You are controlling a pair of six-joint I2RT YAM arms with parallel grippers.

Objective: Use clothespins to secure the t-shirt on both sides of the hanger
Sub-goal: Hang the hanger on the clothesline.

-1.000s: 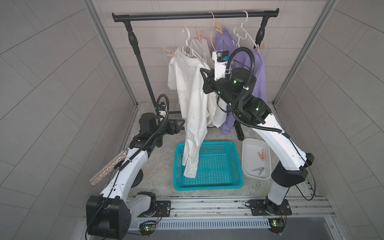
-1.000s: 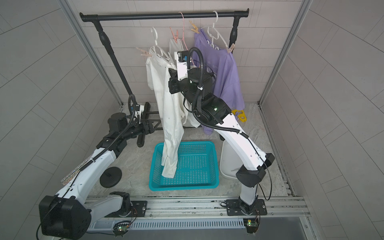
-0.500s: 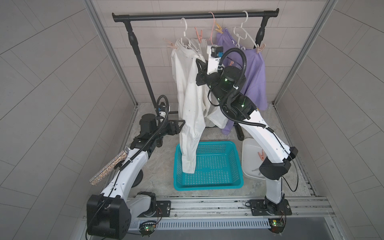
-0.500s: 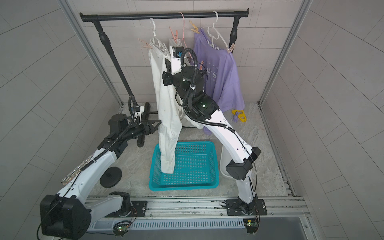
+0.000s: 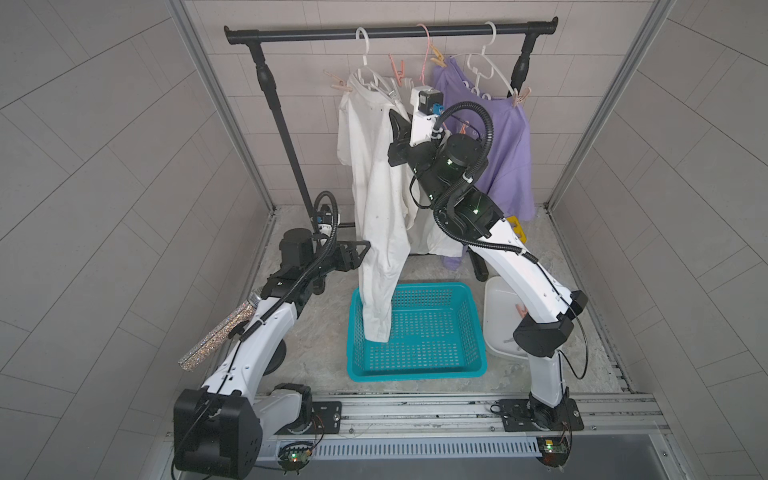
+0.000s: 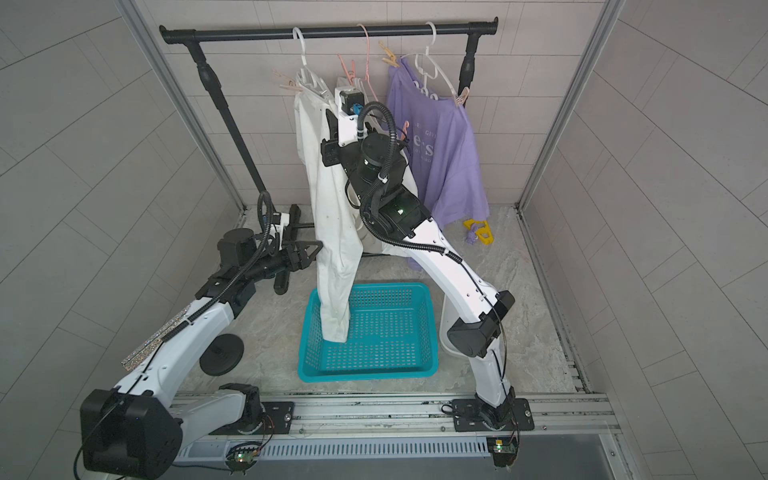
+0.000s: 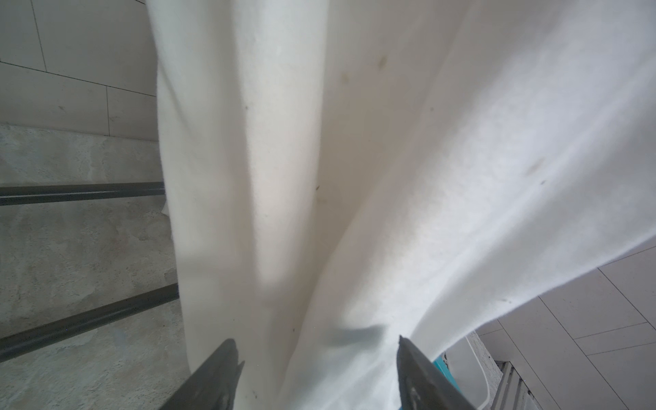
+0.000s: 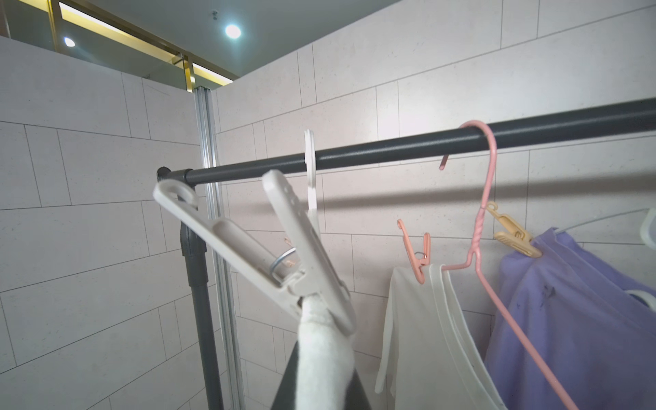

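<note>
step in hand: judged to be the second side of the white hanger (image 8: 311, 191), at the shoulder toward the right arm
white t-shirt (image 5: 374, 174): hung from that hanger on the black rail (image 5: 291, 35); tail drooped into the teal basket (image 5: 415, 370)
left-side shoulder: already pinned with a peach clothespin (image 5: 338, 85)
right-side shoulder: carried a pale grey clothespin (image 8: 284, 248), bitten onto a bunched roll of the white cloth, handles splayed; could not tell whether the hanger's arm lay inside the bite
right gripper (image 8: 321, 372): raised to that shoulder and closed on the roll of cloth just under the pin
left gripper (image 7: 316, 340): held low beside the hanging cloth, spread wide, nothing gripped; cloth lay just ahead of the fingers (image 7: 209, 383)
neighbours: pink clothespin (image 8: 419, 255) on other white cloth at the pink hanger (image 8: 475, 234); tan clothespin (image 8: 514, 238) on the purple t-shirt (image 5: 507, 137)
spares: one spare pin (image 5: 520, 308) seen in the white tray (image 5: 496, 320) beside the basket
next move: probably called for opening the right fingers and backing straight off, without dragging the cloth or knocking the pin's handles
check needed: whether the grey pin caught hanger as well as cloth; if cloth alone, would need re-clipping
</note>
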